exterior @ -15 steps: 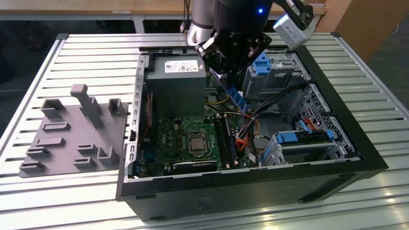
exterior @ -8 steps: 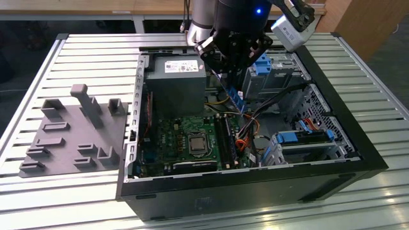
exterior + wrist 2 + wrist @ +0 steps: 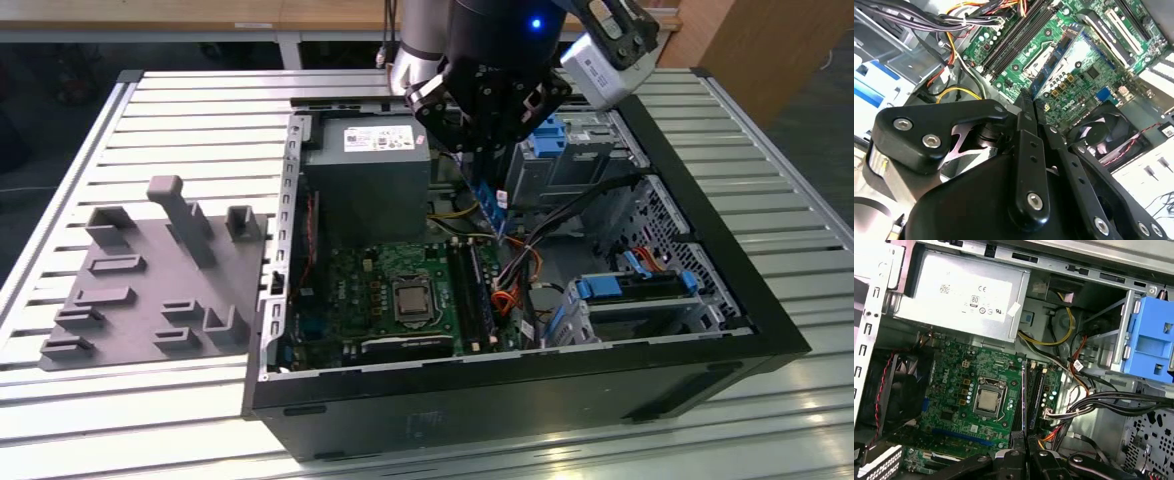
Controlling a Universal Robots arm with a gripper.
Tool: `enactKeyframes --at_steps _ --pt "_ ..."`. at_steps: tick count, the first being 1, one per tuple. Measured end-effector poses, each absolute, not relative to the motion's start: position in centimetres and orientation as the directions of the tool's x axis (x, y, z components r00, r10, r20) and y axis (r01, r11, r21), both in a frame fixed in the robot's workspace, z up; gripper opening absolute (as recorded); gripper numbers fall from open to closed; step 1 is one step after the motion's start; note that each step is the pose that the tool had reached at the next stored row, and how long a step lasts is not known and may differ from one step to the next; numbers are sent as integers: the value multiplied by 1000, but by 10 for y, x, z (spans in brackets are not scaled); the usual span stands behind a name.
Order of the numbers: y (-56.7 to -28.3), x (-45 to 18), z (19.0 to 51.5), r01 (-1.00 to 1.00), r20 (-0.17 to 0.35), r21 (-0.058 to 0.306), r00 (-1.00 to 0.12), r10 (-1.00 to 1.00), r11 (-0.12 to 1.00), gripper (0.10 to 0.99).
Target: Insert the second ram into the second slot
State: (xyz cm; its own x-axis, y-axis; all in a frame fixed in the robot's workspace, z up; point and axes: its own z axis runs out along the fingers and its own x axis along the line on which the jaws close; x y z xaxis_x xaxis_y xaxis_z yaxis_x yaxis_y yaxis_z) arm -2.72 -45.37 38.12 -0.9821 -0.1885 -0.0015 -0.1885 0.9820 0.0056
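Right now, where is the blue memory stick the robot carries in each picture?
Exterior view: the second ram hangs below the gripper, upper middle.
Second wrist view: a flat blue strip crossing the green motherboard.
First wrist view: edge-on, a thin line beside the slots.
Shared landmark: the green motherboard.

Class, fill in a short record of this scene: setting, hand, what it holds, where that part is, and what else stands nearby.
Setting: open computer case on a slatted metal table
Hand state: the hand is shut on the second ram
Ram position: on end, above the motherboard, not seated in a slot
Nearby: grey fixture plate at the exterior view's left of the case
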Motion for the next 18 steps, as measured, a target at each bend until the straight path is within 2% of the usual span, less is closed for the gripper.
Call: enactKeyframes --at_steps 18 --pt "-454 -27 381 -18 -1 1 -1000 -18 1000 133"
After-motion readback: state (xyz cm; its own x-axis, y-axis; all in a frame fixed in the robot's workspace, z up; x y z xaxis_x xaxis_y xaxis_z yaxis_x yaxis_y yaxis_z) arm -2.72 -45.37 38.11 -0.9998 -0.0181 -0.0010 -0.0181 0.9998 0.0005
